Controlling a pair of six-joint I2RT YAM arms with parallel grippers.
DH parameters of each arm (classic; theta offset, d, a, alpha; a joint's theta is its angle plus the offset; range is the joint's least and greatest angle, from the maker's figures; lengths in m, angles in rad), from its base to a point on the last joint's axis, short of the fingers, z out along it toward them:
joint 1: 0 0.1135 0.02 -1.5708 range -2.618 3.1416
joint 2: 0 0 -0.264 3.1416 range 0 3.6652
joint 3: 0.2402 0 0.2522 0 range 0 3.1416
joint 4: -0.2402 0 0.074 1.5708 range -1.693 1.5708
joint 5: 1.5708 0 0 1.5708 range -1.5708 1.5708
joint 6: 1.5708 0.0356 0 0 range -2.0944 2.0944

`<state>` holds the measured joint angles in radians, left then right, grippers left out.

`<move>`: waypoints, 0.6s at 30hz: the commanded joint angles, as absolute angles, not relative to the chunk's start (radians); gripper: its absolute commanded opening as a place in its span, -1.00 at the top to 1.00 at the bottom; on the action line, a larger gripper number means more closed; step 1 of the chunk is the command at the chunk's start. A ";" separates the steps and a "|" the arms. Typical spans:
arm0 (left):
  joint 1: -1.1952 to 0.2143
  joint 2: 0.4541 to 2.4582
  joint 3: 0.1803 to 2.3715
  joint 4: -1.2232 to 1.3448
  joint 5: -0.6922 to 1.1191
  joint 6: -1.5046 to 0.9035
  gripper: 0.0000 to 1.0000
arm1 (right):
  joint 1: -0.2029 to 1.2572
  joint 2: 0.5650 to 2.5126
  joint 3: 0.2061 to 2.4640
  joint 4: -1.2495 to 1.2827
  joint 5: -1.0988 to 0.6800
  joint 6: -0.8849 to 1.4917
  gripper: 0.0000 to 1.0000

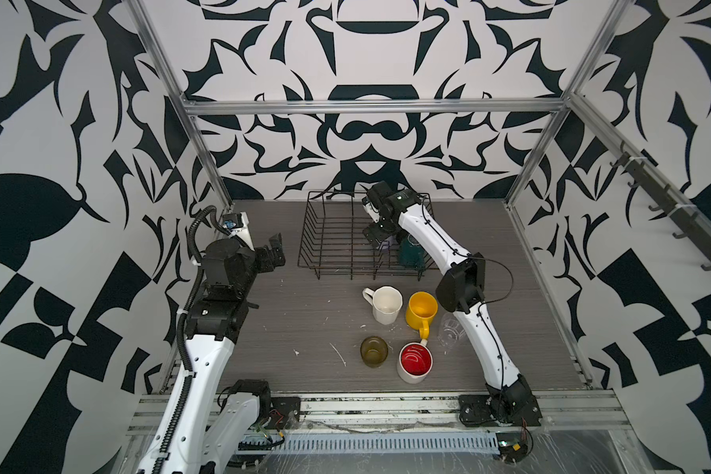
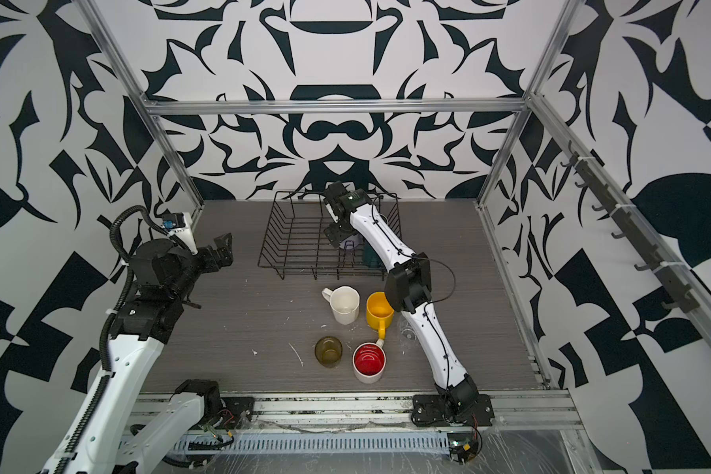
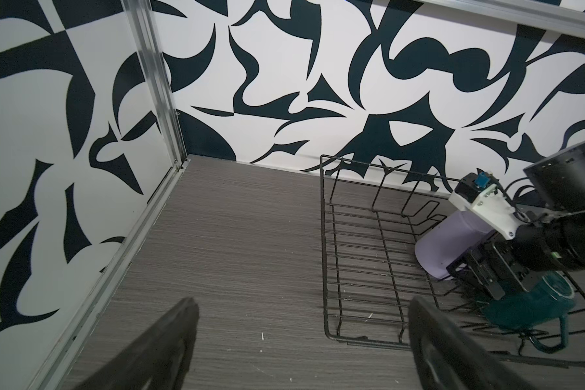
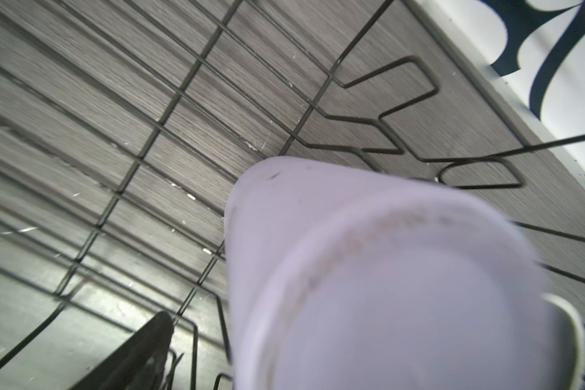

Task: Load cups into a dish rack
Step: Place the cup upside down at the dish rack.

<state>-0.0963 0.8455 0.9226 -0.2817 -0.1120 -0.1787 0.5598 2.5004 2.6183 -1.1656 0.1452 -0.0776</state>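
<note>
Jaws of the left hand (image 1: 279, 249) gape empty at nine o'clock over the desk (image 1: 304, 320). At twelve o'clock the dish rack (image 1: 310, 234) holds the lilac tumbler (image 3: 453, 236) and a dark-green mug (image 1: 409, 252). The right hand (image 1: 376, 242) straddles the tumbler, jaws spread, the one finger in sight clear of it.

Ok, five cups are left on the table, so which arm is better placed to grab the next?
Probably right: the right gripper stands open by the tumbler in the rack, and the white mug and yellow mug sit on that arm's side. The left gripper is open but farther off.
</note>
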 commanded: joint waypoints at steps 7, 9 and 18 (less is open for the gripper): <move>-0.094 0.844 0.917 -0.301 -0.110 -0.179 -0.99 | 0.552 2.307 2.570 -1.140 0.115 -0.031 -0.98; -0.094 0.845 0.917 -0.304 -0.109 -0.179 -0.98 | 0.548 2.268 2.533 -1.125 0.110 -0.022 -0.98; -0.094 0.842 0.920 -0.312 -0.124 -0.181 -0.99 | 0.526 1.911 2.108 -1.028 0.064 0.068 -0.84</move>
<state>-0.0963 0.8455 0.9226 -0.2935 -0.1135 -0.1791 0.5346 2.0621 2.1963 -1.0687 0.0807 0.0139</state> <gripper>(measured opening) 0.993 0.926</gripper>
